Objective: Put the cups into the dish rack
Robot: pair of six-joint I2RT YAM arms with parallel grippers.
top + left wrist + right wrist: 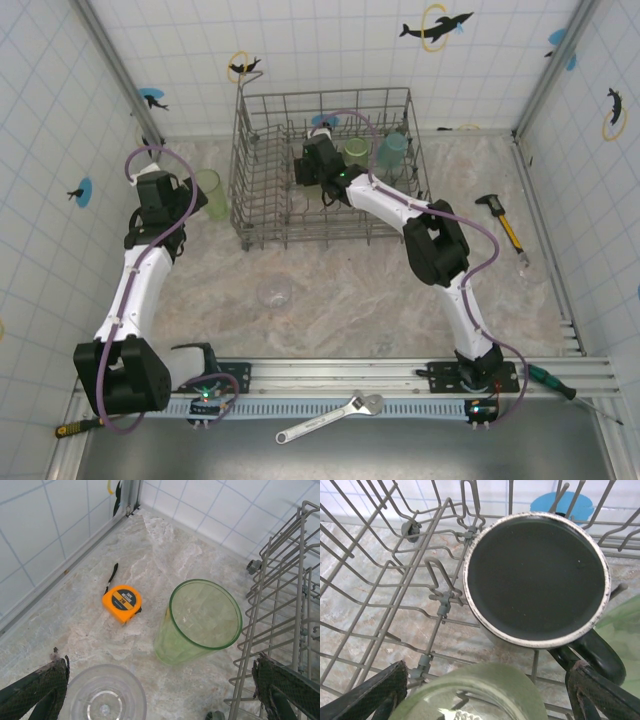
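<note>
Seen from above, the grey wire dish rack (pixel 262 232) sits at the far middle of the marble-patterned bench (pixel 340 290). A pale green cup (pixel 356 150) and a teal tumbler (pixel 392 148) stand side by side along its far row. The right tool (pixel 310 172) reaches down inside the rack, left of those two. The left tool (pixel 196 200) hangs outside the rack's left wall, beside a light-green tumbler (pixel 212 193) standing on the bench. A clear cup (pixel 274 292) stands alone on open bench in front of the rack, and a wrench (pixel 330 418) lies at the near edge by the arm bases. From the left wrist, the light-green tumbler stands upright and empty, mouth up, just beside the rack's outer wires. An orange tape measure (pixel 122 602) lies apart to its left, and a see-through cup (pixel 105 695), also empty, sits nearest the lens. The left tool's fingers (pixel 37 690) stand wide apart at the two bottom corners, gripping nothing. From the right wrist, a black mug (pixel 537 577) sits mouth up and empty among the rack's tines, its handle toward the lower right. The rim of a nearer green cup (pixel 475 690) lies closest to the lens, between the right tool's spread fingers, which are clamped on nothing. Whether this is the pale green cup seen from above, I cannot tell.
</note>
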